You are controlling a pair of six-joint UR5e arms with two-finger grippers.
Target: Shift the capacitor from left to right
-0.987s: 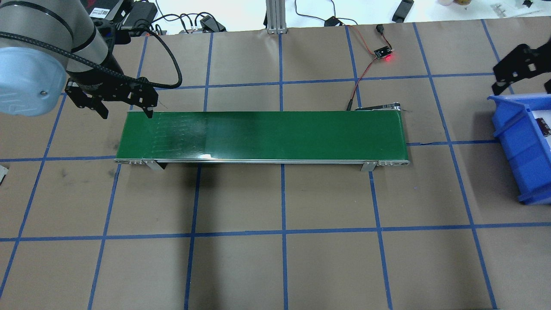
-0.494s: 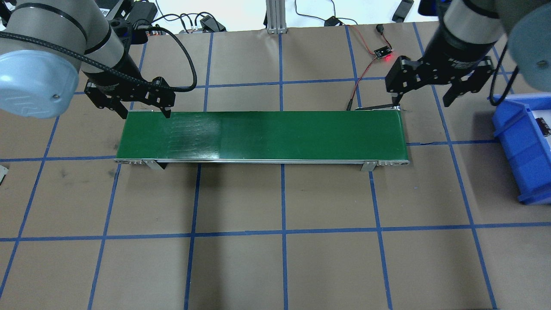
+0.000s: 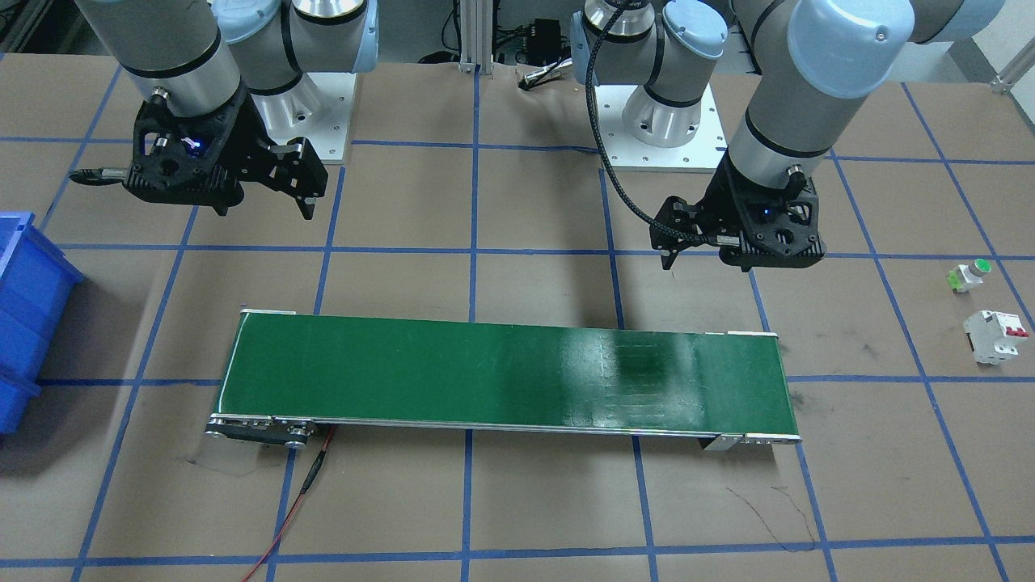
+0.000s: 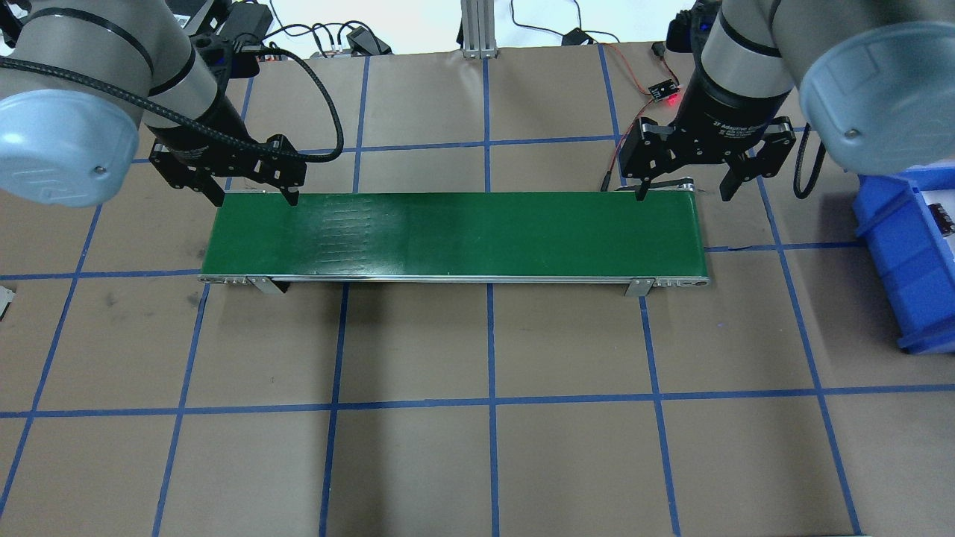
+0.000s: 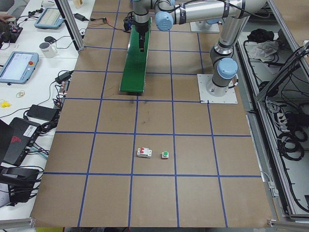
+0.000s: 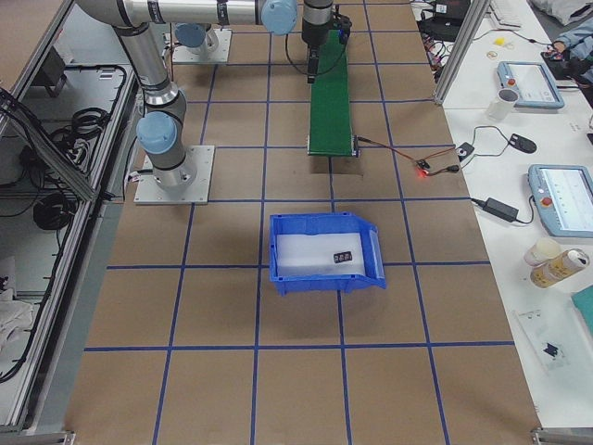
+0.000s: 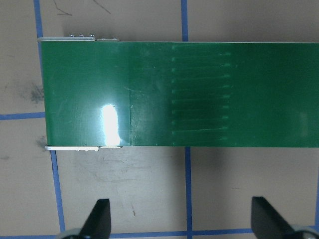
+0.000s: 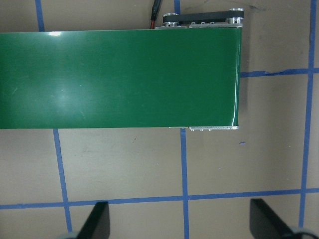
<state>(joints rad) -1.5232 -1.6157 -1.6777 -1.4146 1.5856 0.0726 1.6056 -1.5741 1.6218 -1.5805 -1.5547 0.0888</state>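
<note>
A small black thing with pale marks (image 6: pixel 343 255), which looks like the capacitor, lies inside the blue bin (image 6: pixel 278 248); it also shows at the edge of the overhead view (image 4: pixel 944 221). My left gripper (image 4: pixel 254 200) is open and empty, hovering over the far edge of the left end of the green conveyor belt (image 4: pixel 455 235). My right gripper (image 4: pixel 683 195) is open and empty above the far edge of the belt's right end. Both wrist views show bare belt beyond the open left gripper (image 7: pixel 182 219) and the open right gripper (image 8: pixel 182 221).
A white breaker with red switches (image 3: pixel 994 335) and a green-topped push button (image 3: pixel 970 275) stand on the table on my left, beyond the belt's end. A small sensor board with a red light (image 4: pixel 664 93) and its wires lie behind the belt's right end.
My right arm has swung in from beside the blue bin to above the belt's right end. My left gripper has shifted a little right, to the belt's left end.
</note>
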